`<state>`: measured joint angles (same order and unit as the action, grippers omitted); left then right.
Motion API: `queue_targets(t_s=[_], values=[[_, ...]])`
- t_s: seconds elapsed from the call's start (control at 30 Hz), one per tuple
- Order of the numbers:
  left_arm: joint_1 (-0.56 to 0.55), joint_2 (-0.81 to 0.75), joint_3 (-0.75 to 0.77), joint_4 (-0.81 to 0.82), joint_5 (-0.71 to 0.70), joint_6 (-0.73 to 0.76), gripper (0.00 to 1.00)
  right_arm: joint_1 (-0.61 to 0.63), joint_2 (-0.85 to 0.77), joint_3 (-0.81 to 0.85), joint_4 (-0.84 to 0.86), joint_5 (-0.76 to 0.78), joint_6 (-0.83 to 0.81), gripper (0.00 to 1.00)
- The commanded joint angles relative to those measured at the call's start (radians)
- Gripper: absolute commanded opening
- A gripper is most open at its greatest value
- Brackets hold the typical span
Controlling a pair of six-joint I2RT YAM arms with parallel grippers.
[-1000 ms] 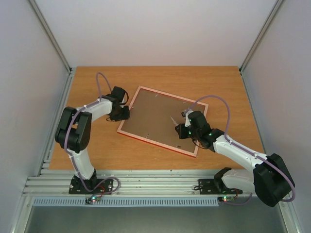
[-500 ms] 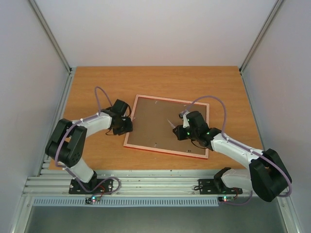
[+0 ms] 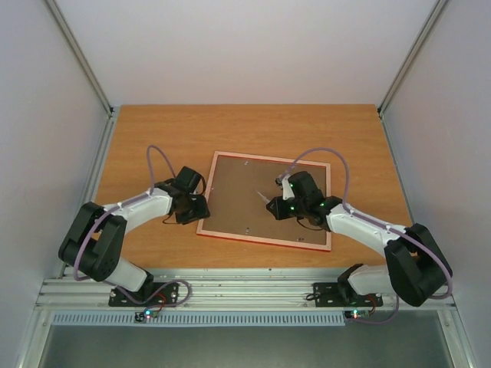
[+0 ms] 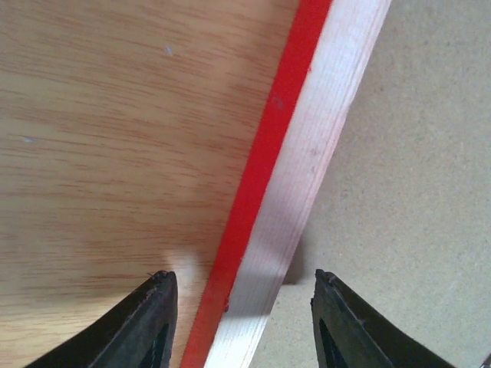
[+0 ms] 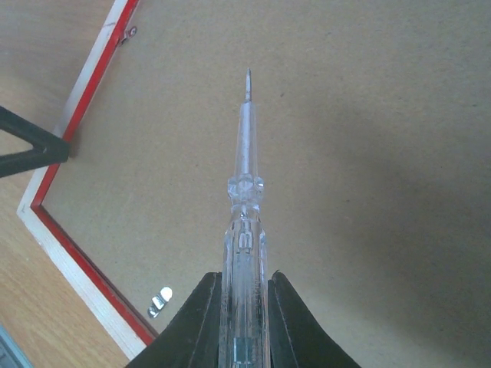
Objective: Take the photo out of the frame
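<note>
The red frame [image 3: 265, 239] lies face down on the table, its brown backing board [image 3: 253, 195] up. The photo is hidden under the board. My left gripper [image 3: 201, 207] is open and straddles the frame's left edge [image 4: 265, 207], one finger over the table, the other over the board. My right gripper [image 3: 278, 207] is shut on a clear screwdriver [image 5: 245, 230], whose tip [image 5: 247, 77] points across the backing board [image 5: 368, 153] and hovers above it.
A small metal retaining tab [image 5: 160, 301] sits on the board near the frame's near edge; another tab [image 5: 132, 32] sits at the far edge. The left gripper's finger [image 5: 31, 146] shows at the frame's left edge. Grey walls enclose the wooden table [image 3: 138, 138].
The frame has turned counter-clockwise and slid a little toward the near side. The left gripper has moved nearer with it, still at its left edge; the right is still with the screwdriver over the board.
</note>
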<state>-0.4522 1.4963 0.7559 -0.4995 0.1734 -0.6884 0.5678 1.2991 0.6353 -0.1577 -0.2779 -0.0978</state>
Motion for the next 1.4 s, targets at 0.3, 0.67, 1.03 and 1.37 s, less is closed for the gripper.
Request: queue_targets(t_s=[0.3,0.67,1.03,1.37], values=[[-0.002,0.158,0.229,-0.074,-0.079,0.205,0.51,0.052,0.157,0.159,-0.015,-0.053,0.009,0.01],[-0.003,0.238,0.296,-0.116,-0.170,0.244,0.44,0.052,0.183,0.135,0.007,-0.061,0.006,0.01],[-0.005,0.196,0.229,-0.079,-0.129,0.209,0.21,0.051,0.174,0.126,0.012,-0.089,0.007,0.01],[-0.039,0.118,0.099,-0.002,-0.024,0.094,0.13,0.085,0.223,0.197,-0.019,-0.111,0.006,0.01]])
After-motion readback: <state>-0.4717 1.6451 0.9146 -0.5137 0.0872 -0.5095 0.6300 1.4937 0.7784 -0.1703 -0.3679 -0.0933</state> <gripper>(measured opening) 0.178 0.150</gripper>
